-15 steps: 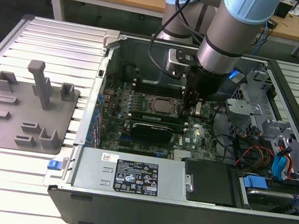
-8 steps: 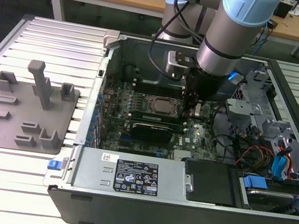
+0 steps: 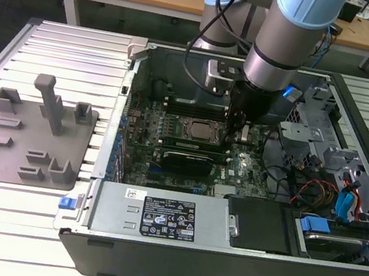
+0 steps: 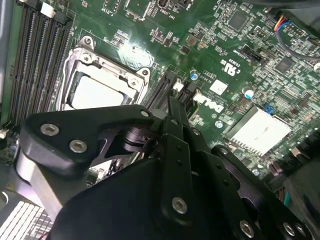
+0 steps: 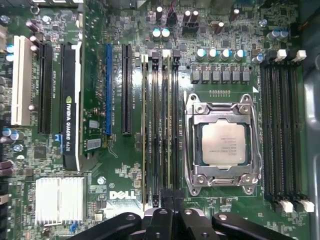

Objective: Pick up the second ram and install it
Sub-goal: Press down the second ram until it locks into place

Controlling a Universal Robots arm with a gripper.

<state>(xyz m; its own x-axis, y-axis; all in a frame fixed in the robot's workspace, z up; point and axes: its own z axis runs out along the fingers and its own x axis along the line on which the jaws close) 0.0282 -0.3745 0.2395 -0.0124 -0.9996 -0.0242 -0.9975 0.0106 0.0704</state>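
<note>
In the first wrist view the second ram [image 5: 167, 125] shows edge-on as a thin green stick standing in a black memory slot beside the CPU socket [image 5: 224, 142]. Its near end runs in between the black fingers of my gripper [image 5: 172, 212], which are shut on it. A similar stick [image 5: 145, 125] stands two slots away. In the second wrist view the gripper [image 4: 172, 102] is closed to a narrow tip right over those slots. In the exterior view the gripper [image 3: 240, 134] reaches down inside the open computer case, just to the exterior view's right of the CPU.
Black memory slots [image 5: 282, 125] lie on the far side of the socket. A graphics card [image 5: 70, 110] and a finned heat sink [image 5: 59, 199] lie on the side of the sticks away from the socket. A gray fixture [image 3: 29, 133] lies outside the case; cables [image 3: 318, 189] and drive bays crowd the case's other end.
</note>
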